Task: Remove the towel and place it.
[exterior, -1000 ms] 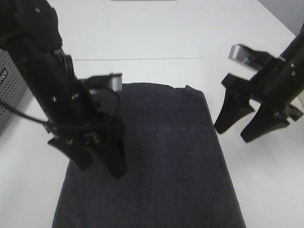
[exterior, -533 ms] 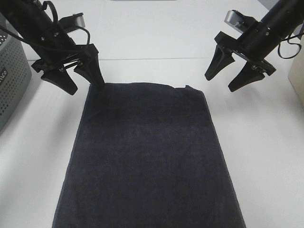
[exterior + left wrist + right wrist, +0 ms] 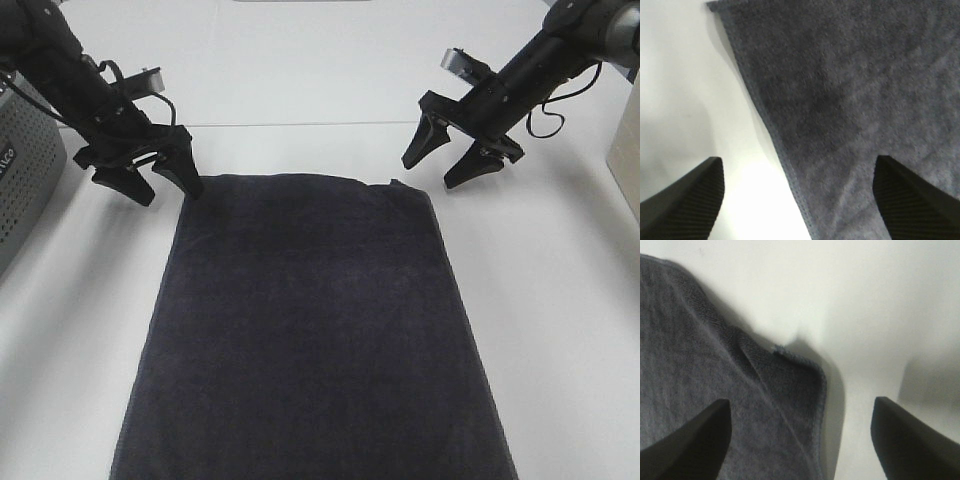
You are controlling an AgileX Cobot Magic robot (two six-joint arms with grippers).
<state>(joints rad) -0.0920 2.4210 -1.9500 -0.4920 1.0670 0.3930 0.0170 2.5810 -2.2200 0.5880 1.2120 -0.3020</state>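
Big white surface [image 3: 330,70], and the towel [image 3: 310,330] is spread flat down the middle of it, with its near end running out of sight. A grey basket [image 3: 25,170] sits well off the towel's side, the side the left arm works on.

Both arms are up at the towel's far end. The left fingers [image 3: 180,165] are spread wide with nothing in them, straddling the side hem just beside the far corner. The right fingers [image 3: 418,140] are also wide and empty, just past the other far corner and not touching it.

My guess is it's soft, limp terry that'll sag and drape once lifted. It shouldn't be slippery or fragile. I'd pinch the hem at both far corners. The right-hand corner fold [image 3: 790,360] is rucked up a bit, so it should be an easy bite.
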